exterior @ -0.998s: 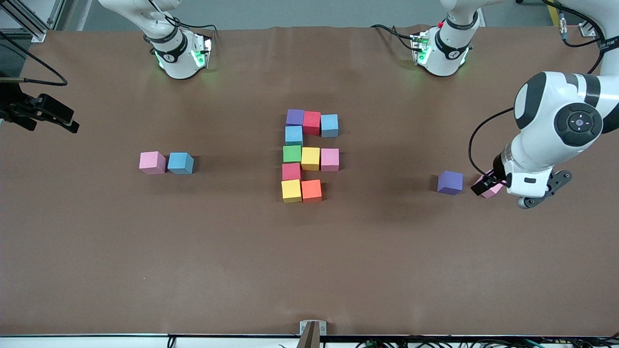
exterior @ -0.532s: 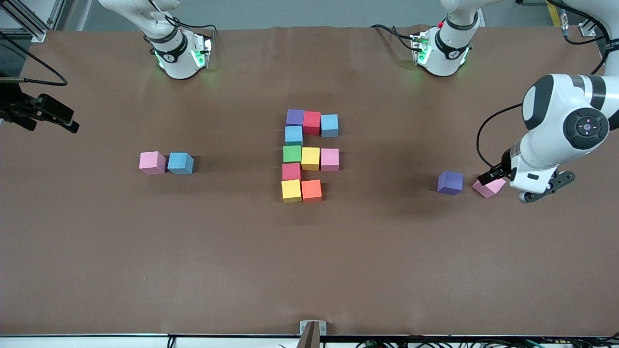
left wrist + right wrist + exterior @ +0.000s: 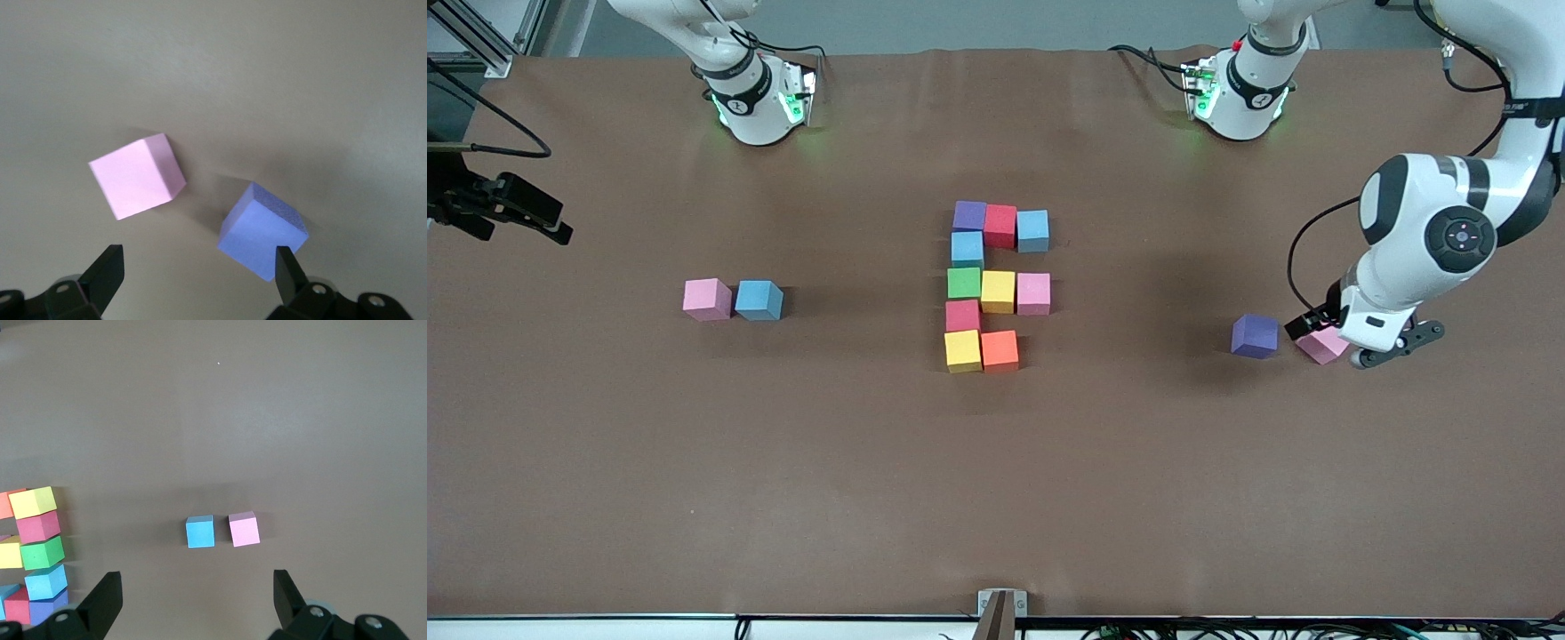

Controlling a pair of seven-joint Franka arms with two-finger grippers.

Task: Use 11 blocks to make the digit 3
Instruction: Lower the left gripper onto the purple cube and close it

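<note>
- While the left gripper (image 3: 197, 273) hangs low over the table (image 3: 783, 462) at the left arm's end, its jaws stand wide apart with nothing between them.
- Below it sit two loose blocks: a purple block (image 3: 1255, 336) and a pink block (image 3: 1320, 345), close to each other but not touching, the pink one nearer the table's end.
- In the left wrist view the pink block (image 3: 137, 175) lies turned at an angle, clear of both fingers, and the purple one (image 3: 262, 230) sits partly hidden by one finger (image 3: 288, 270).
- The right gripper (image 3: 193, 593) is at the far left edge of the front view; its wrist view shows it high over the table with jaws open and empty.
- Toward the right arm's end a second pink block (image 3: 706, 299) and a blue block (image 3: 759, 300) stand side by side, almost touching.
- The digit (image 3: 996, 284) is part-built at mid-table from ten blocks.
- Farthest row: purple (image 3: 969, 215), red (image 3: 1000, 225), blue (image 3: 1032, 230).
- Next row: one blue (image 3: 967, 249), under the purple.
- Middle row: green (image 3: 964, 283), yellow (image 3: 998, 291), pink (image 3: 1033, 293).
- Next row: one red (image 3: 962, 315), under the green.
- Nearest row: yellow (image 3: 962, 350) and orange (image 3: 1000, 350), with the place beside the orange bare.
</note>
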